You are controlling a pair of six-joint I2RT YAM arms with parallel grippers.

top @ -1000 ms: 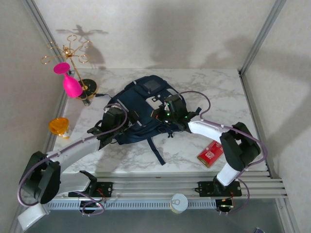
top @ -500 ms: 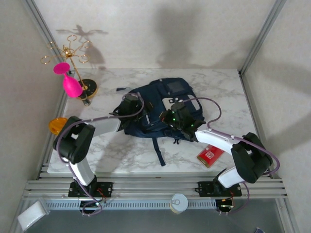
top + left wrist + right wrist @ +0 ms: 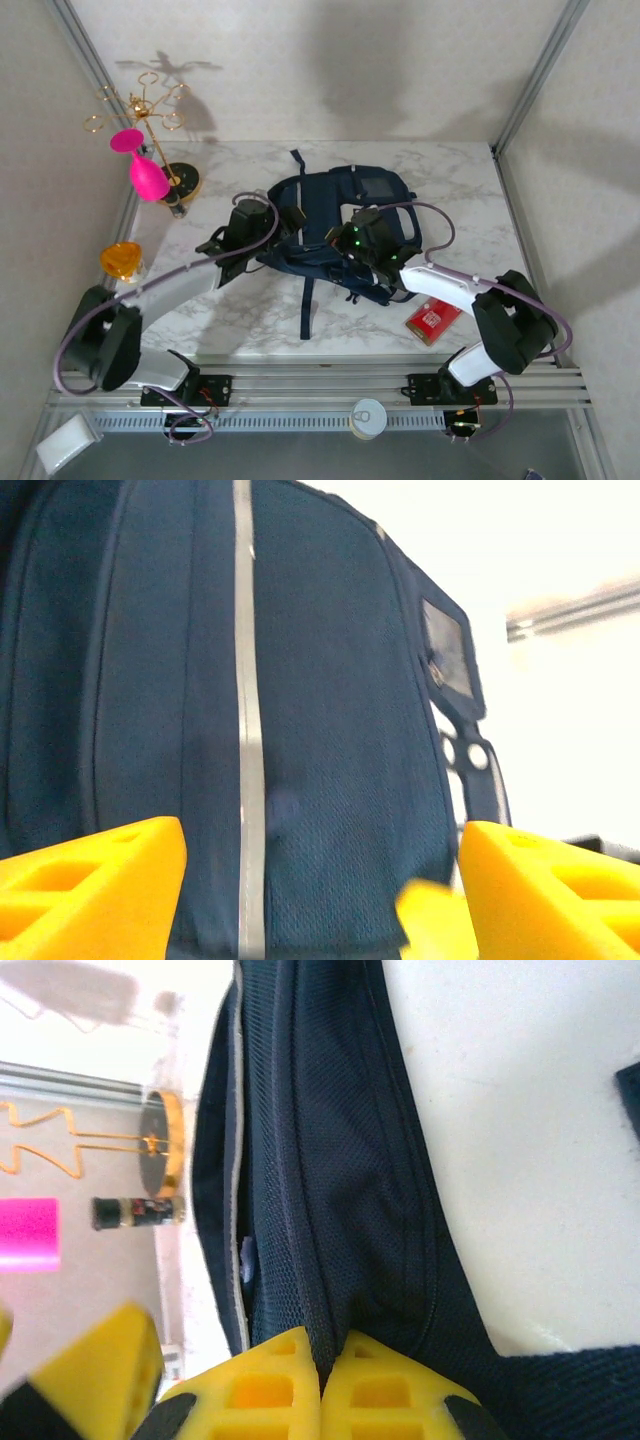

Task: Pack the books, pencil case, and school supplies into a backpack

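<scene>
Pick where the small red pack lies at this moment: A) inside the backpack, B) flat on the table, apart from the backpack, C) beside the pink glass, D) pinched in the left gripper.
B: the red pack lies flat on the marble table toward its near right corner, with bare tabletop between it and the backpack.

Top camera looks down from high behind the arm bases over the whole surface (image 3: 455,190), both wrist cameras sit very near the backpack (image 3: 325,205), the part all three views share.
</scene>
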